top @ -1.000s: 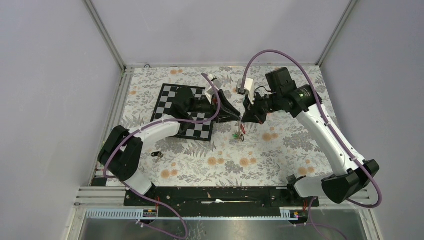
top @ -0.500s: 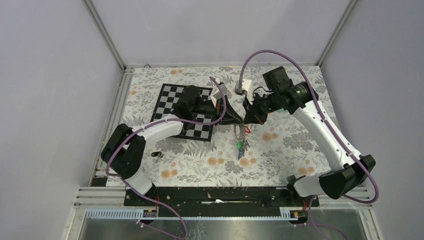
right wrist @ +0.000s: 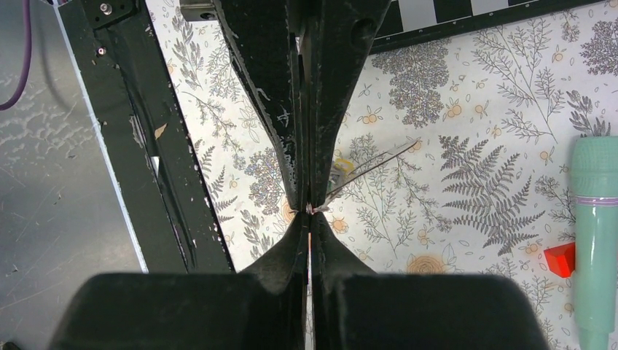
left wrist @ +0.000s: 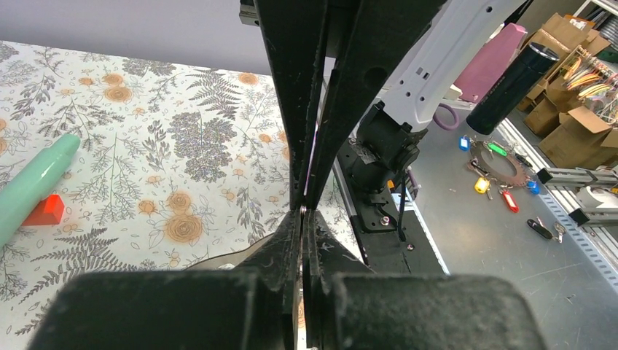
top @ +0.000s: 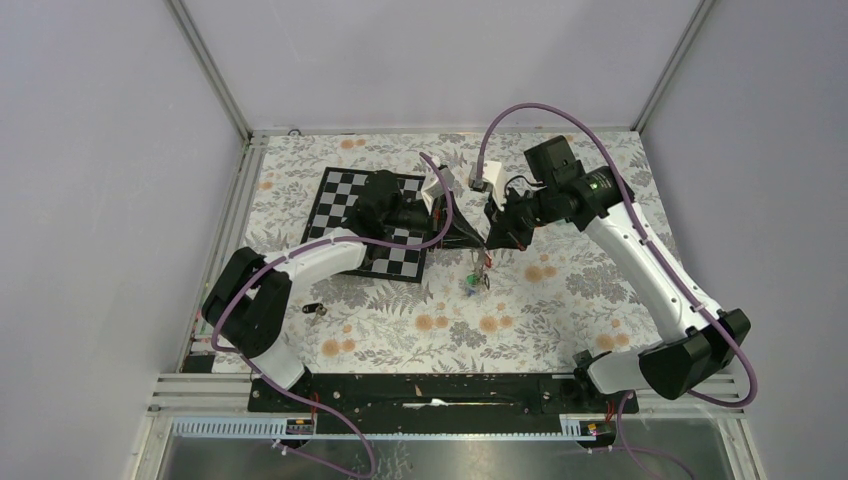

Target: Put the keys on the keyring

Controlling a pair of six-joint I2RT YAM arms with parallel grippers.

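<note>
My left gripper [top: 476, 238] and right gripper [top: 493, 238] meet tip to tip above the middle of the floral table, both shut. Each pinches the thin grey wire of the keyring [right wrist: 315, 208]; a glint of it also shows at my left gripper's tips [left wrist: 302, 211]. Wire strands run off up-right in the right wrist view, past a yellowish tag [right wrist: 341, 169]. A small bunch of keys [top: 476, 279] with green and red tags hangs below the two grippers. One black-tagged key [top: 315, 309] lies alone on the table by my left arm.
A black-and-white chequered board [top: 345, 200] lies under my left forearm. A teal tube [right wrist: 597, 233] with a small red block beside it lies on the table, also in the left wrist view [left wrist: 33, 186]. Metal rails edge the table.
The hanging keys dropped and swung lower, then came back up a little to the left. The right gripper shifted slightly left and the left wrist turned. Both stay shut on the wire.
</note>
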